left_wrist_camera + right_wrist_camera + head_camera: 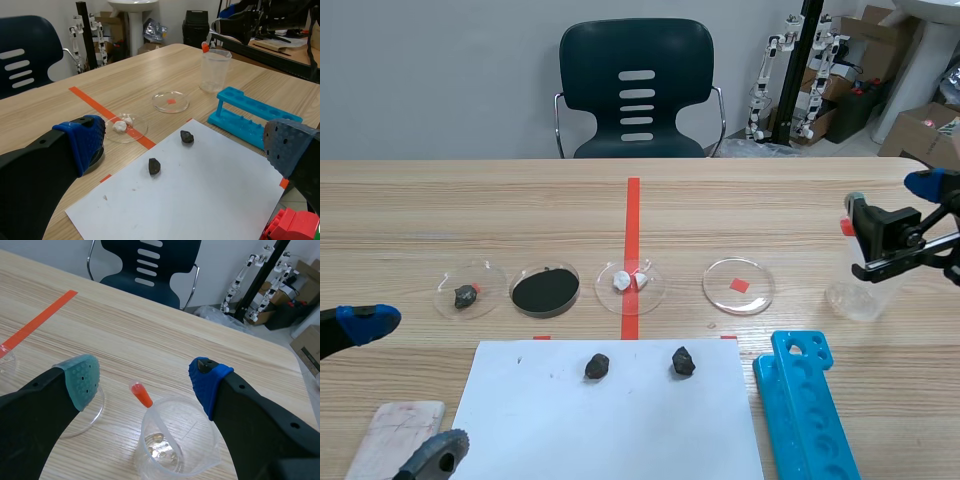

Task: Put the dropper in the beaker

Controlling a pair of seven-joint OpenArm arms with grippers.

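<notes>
The clear plastic beaker (860,292) stands at the right of the table. The dropper (847,227) leans inside it, its red bulb poking over the rim. In the right wrist view the dropper's bulb (141,394) rests at the beaker's (177,447) rim and its clear tube slants down inside. My right gripper (145,371) hangs open just above the beaker, touching nothing, also seen as the right gripper (890,198) in the scene view. My left gripper (400,390) is open and raised at the near left, far from the beaker (215,70).
Petri dishes line the table's middle: one with a dark stone (468,293), one with black powder (545,290), one with white lumps (630,283), one with a red chip (738,286). White paper (610,420) carries two black stones. A blue rack (805,400) lies beside it.
</notes>
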